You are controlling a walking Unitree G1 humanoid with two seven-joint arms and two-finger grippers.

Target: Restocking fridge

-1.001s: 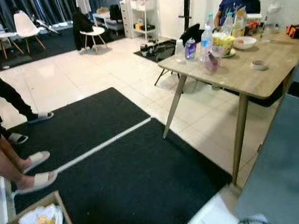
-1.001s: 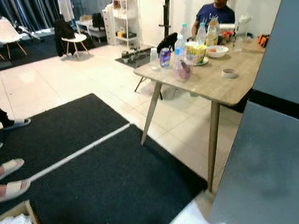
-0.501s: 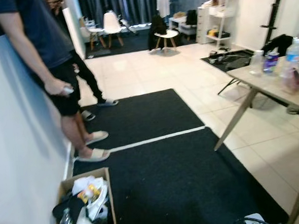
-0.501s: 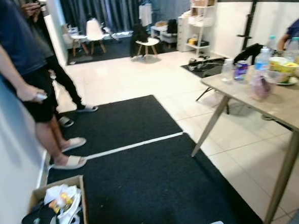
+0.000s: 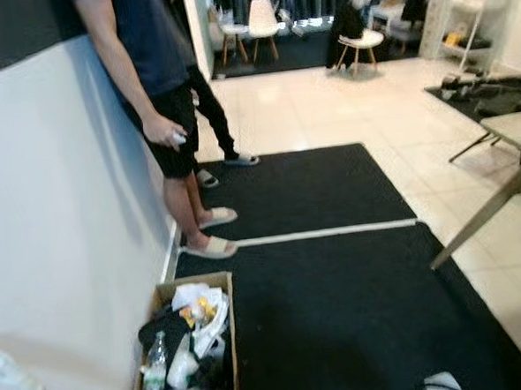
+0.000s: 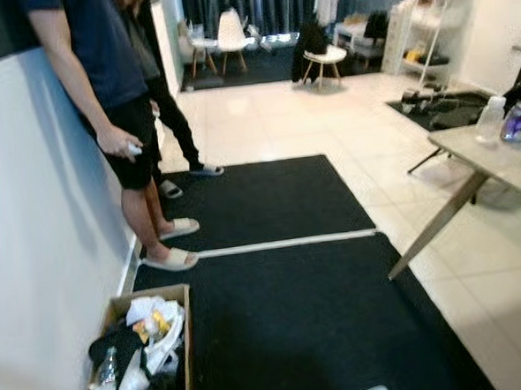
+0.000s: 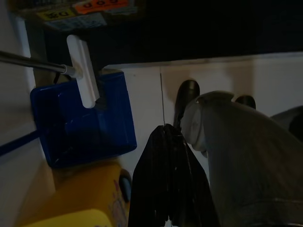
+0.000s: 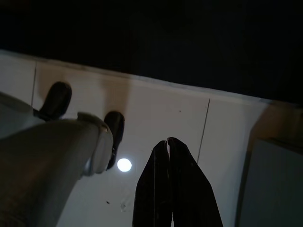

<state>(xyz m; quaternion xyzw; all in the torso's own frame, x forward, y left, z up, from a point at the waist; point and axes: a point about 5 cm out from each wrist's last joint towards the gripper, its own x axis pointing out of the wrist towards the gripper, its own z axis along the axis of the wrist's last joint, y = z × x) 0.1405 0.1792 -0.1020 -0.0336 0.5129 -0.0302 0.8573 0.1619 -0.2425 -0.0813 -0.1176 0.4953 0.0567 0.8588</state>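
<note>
Tiled floor (image 8: 156, 113) under closed right tool (image 8: 168, 142)

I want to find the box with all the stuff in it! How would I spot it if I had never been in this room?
Look along the white wall on the robot's left, past the person in pale slippers who stands against it. Nearer the robot, at the wall's foot beside the black mat, sits an open cardboard box. It is the only box on the floor here, crammed with bottles and wrappers.

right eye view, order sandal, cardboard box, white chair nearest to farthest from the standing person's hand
From the hand:
1. sandal, directly below
2. cardboard box, on the floor, nearer the camera
3. white chair, far back of room
</note>
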